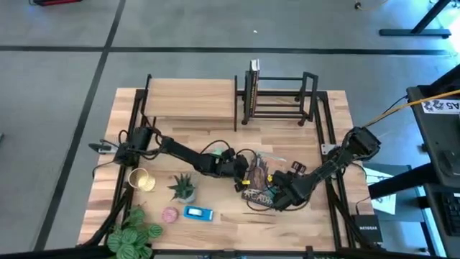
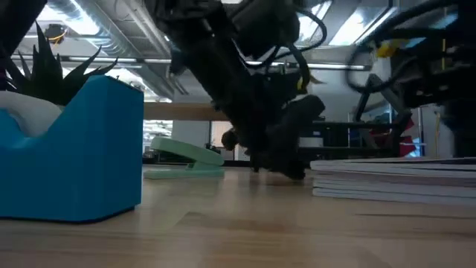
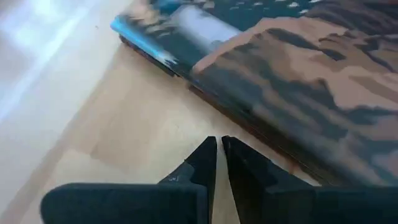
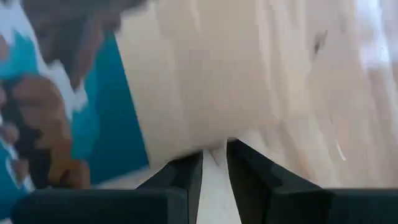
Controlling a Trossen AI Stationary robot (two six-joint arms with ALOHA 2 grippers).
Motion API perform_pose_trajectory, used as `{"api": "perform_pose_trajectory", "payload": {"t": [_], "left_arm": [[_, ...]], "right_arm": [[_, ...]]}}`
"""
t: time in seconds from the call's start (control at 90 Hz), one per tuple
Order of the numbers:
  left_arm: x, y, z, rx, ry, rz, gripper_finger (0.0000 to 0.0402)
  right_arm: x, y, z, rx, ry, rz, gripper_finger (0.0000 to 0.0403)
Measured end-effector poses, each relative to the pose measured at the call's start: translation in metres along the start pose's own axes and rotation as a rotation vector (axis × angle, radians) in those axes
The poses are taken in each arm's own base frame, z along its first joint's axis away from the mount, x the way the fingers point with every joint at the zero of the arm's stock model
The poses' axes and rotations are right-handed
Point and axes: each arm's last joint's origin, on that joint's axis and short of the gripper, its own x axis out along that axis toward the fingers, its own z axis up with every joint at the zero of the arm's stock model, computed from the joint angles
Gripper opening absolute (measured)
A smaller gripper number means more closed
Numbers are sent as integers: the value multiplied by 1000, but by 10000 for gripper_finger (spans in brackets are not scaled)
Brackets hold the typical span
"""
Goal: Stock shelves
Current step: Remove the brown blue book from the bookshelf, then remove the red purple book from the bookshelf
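Both tools are down at the stack of books (image 1: 260,183) lying flat mid-table: left tool (image 3: 218,163) pinched closed and empty just beside its edge, right tool (image 4: 214,163) nearly closed, also empty. Book rack (image 1: 279,97) sits at the back. I'd open wider before grabbing one.

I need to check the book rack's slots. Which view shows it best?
The high view: the whole black rack shows from above, one book standing at its end. The low and wrist views do not show it clearly.
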Motion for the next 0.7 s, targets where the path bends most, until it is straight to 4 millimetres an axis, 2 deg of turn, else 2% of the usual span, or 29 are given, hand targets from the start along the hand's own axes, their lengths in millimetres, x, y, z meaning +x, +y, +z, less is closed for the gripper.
{"api": "perform_pose_trajectory", "payload": {"t": [0.2, 0.389, 0.544, 0.7], "left_arm": [[4, -8, -4, 3, -23, -24, 21], [-2, -12, -6, 23, -12, -11, 21], [-23, -17, -3, 54, 13, 19, 21], [-65, -25, 0, 117, 16, 115, 21]], "right_arm": [[-1, -1, 3, -36, -4, -9, 60], [-23, -2, 1, -37, 9, -88, 60], [-56, 6, -3, -65, -89, -92, 60], [-90, 12, 2, -27, -294, -40, 60]]}}
